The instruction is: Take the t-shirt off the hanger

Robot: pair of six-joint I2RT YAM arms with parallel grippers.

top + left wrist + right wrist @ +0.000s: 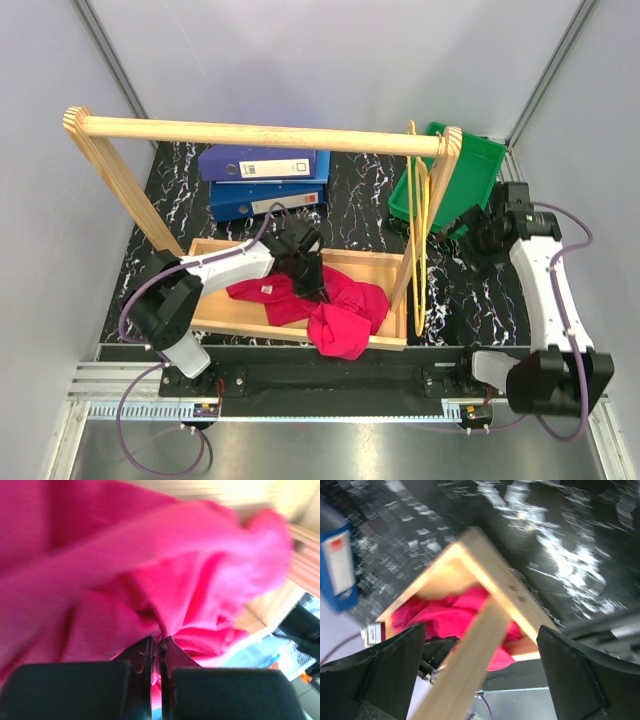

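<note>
The magenta t-shirt (330,305) lies crumpled in the wooden tray (222,250), one fold hanging over the tray's front edge. My left gripper (312,280) is shut on a pinch of the t-shirt; in the left wrist view the cloth (165,595) fills the frame and bunches between the fingertips (160,645). The yellow hanger (421,215) hangs bare from the right end of the wooden rail (250,132). My right gripper (478,243) is open and empty, right of the hanger; its wrist view looks down on the t-shirt (445,615) and tray corner (485,575).
Two blue binders (265,180) lie behind the tray. A green bin (455,180) stands at the back right. The rail frame's right leg (425,225) slants down beside the hanger, and in the right wrist view it (470,660) crosses between the fingers.
</note>
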